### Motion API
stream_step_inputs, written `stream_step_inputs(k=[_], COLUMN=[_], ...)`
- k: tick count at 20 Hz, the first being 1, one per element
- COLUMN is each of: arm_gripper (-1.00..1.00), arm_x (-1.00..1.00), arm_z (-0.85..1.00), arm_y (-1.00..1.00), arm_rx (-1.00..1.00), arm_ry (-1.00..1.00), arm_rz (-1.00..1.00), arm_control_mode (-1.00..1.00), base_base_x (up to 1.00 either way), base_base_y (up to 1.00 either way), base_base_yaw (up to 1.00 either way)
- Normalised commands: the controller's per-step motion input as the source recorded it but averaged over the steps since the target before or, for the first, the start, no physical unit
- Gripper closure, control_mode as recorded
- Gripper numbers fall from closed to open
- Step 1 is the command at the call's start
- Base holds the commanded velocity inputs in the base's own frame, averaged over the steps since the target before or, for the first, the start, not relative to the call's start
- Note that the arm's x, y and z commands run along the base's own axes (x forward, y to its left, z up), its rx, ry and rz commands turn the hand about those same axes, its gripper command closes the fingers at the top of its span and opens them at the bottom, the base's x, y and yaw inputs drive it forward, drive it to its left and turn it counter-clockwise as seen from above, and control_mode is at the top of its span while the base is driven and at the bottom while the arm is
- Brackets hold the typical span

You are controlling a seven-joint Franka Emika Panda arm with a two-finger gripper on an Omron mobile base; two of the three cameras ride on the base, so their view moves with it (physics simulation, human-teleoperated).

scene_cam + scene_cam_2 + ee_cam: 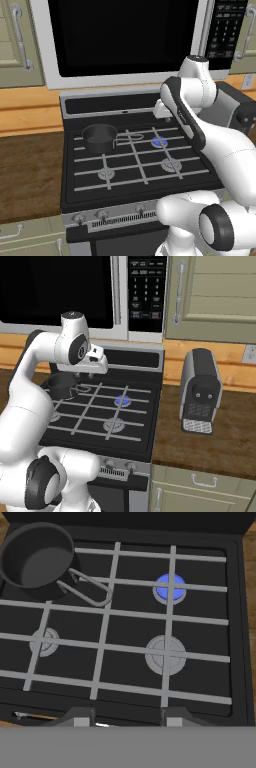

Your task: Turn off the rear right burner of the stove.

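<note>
The two small dark finger tips of the white arm's gripper point(125, 716) rise at the bottom of the hand view, set well apart with nothing between them, above the front edge of the black gas stove point(239, 612). Beyond them, the small round rear right burner point(169, 587) glows blue under the thin light-grey grate bars point(107, 612), near the stove's back right corner; it also shows blue in the left base view point(159, 142) and the right base view point(122, 400). Just in front of it, toward the front right corner, sits a larger pale-grey burner disc point(165, 654) that does not glow. A smaller pale disc point(44, 641) lies near the front left corner. At the back left corner a dark round pot point(37, 561) stands on the grate, its thin wire loop handle point(90, 588) reaching toward the middle of the stove. Silver knobs point(102, 215) line the stove's front. Above the stove hangs a big black-doored microwave point(125, 35). On the brown wooden counter point(220, 451) right of the stove stands a black and silver coffee machine point(201, 391).
</note>
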Motion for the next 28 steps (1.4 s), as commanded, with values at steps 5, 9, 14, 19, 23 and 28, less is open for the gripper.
stream_step_inputs(k=[5,9,14,19,23,28], arm_gripper=[-1.0,-1.0,-1.0,-1.0,-1.0,-1.0], arm_x=[-0.12,-0.15,-0.02,0.0,0.0,0.0], arm_z=[0.0,0.0,0.0,0.0,0.0,0.0], arm_y=[0.0,0.0,0.0,0.0,0.0,0.0], arm_rx=[0.0,0.0,0.0,0.0,0.0,0.0], arm_ry=[0.0,0.0,0.0,0.0,0.0,0.0], arm_rz=[0.0,0.0,0.0,0.0,0.0,0.0], arm_control_mode=[-1.0,-1.0,-1.0,1.0,1.0,1.0], base_base_x=[0.0,0.0,0.0,0.0,0.0,0.0], base_base_y=[0.0,0.0,0.0,0.14,0.31,0.24], base_base_yaw=[0.0,0.0,0.0,0.0,0.0,0.0])
